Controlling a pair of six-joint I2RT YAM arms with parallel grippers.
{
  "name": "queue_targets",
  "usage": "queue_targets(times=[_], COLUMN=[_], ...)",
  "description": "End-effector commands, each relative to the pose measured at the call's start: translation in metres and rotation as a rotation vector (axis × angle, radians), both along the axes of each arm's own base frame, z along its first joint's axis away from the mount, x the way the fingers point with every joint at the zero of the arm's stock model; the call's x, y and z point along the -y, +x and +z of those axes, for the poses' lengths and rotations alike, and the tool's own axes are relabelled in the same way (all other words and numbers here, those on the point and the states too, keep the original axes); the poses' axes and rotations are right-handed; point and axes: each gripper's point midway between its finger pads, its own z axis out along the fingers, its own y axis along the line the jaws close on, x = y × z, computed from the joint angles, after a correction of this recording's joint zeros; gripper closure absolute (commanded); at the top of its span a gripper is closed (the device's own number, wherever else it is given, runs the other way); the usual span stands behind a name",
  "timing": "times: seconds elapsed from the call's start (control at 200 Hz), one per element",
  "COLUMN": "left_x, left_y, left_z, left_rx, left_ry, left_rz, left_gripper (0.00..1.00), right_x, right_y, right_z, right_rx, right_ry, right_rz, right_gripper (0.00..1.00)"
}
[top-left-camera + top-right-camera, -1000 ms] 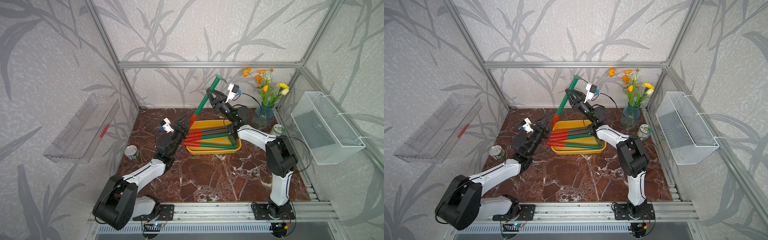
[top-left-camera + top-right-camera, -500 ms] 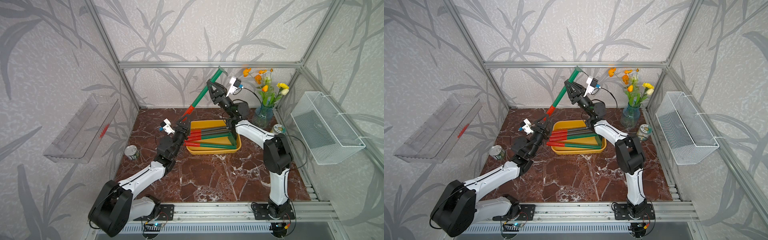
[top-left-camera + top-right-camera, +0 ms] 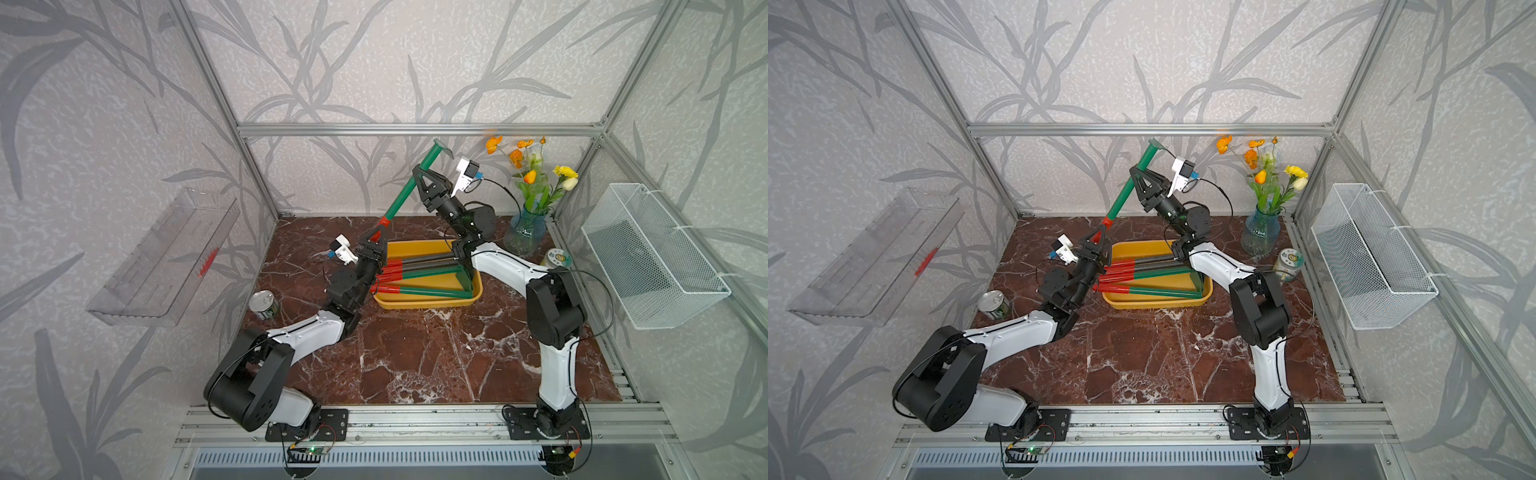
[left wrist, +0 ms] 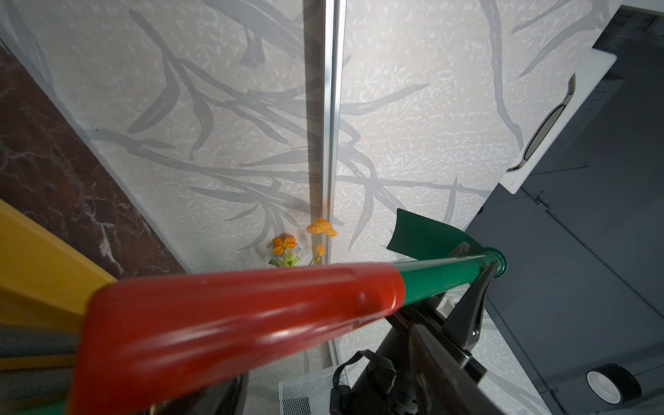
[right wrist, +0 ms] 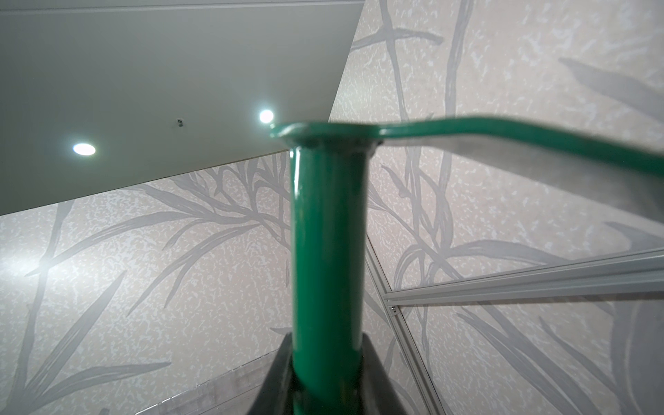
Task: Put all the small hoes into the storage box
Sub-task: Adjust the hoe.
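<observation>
"Green shaft, red grip: where was the small hoe (image 3: 397,203) at that point?"

"In the air over the rear of the desk (image 3: 415,361), slanting. The blade end was high by the back wall. The red end was low, just past the end of the storage box (image 3: 424,303) that faced the desk's left edge. It wasn't in the box yet."

"Who had it?"

"The right gripper (image 3: 419,169) was clamped on the green shaft just below the blade. The left gripper (image 3: 377,233) had its fingers either side of the red grip. I couldn't tell whether they pressed it or only flanked it."

"So which step?"

"Carrying, I'd judge: lifted, not placed. The next move called for laying the hoe flatter, lowering it lengthwise into the box, then letting go."

"Anything in the way?"

"The box already held several red-and-green tools (image 3: 419,275), so the hoe would have had to land on or between them. The left arm sat right at that end of the box. A vase of flowers (image 3: 525,237) and a jar (image 3: 557,258) stood by the rear right corner, near the right arm. A tin can (image 3: 264,304) near the left edge was well clear."
</observation>
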Motion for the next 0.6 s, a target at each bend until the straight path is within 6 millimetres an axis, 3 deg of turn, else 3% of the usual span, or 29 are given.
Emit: queue_targets(times=[0.0,0.365,0.595], left_x=[-0.01,-0.017,-0.026], left_y=[-0.004,0.011,0.012], left_z=[0.04,0.066,0.077], left_rx=[0.116,0.213,0.249], left_ry=[-0.042,-0.129,-0.15], left_rz=[0.045,0.091,0.125], left_gripper=[0.31,0.31,0.37], right_x=[0.028,0.025,0.025], right_y=[-0.041,-0.047,-0.048], right_z=[0.056,0.046,0.017], right_rx=[0.151,0.11,0.046], right_ry=[0.094,0.079,0.032], right_rz=[-0.005,0.031,0.02], right_gripper=[1.0,1.0,1.0])
